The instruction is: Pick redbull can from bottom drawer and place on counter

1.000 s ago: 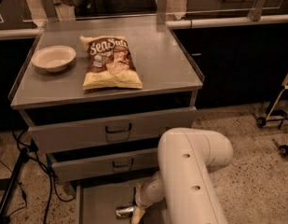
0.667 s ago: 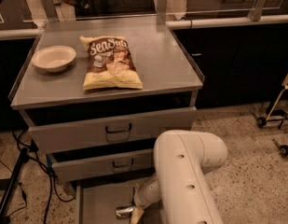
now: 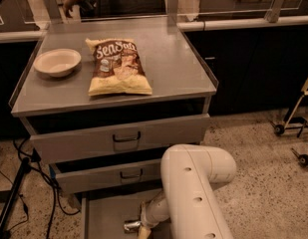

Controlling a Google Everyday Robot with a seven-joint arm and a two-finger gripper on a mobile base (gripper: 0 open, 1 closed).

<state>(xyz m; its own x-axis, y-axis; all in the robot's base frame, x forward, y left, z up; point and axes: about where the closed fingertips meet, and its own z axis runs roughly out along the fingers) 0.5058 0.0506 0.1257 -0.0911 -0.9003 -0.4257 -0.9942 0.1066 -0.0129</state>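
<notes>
The robot's cream-white tubular arm (image 3: 193, 193) reaches down at the bottom centre of the frame, putting the gripper (image 3: 142, 224) inside the pulled-out bottom drawer (image 3: 101, 218), a shallow grey metal tray. The gripper meets the right end of the small silvery redbull can (image 3: 131, 226), which lies on its side on the drawer floor; whether it is clamped on the can or merely against it cannot be told. On the flat grey metal counter (image 3: 173, 59) above lie a yellow-and-brown chip bag (image 3: 118, 66) and, to its left, a pale round bowl (image 3: 57, 62).

End effector (image 3: 143, 228) apparently beside redbull can (image 3: 131, 226) in bottom drawer (image 3: 101, 217).
</notes>
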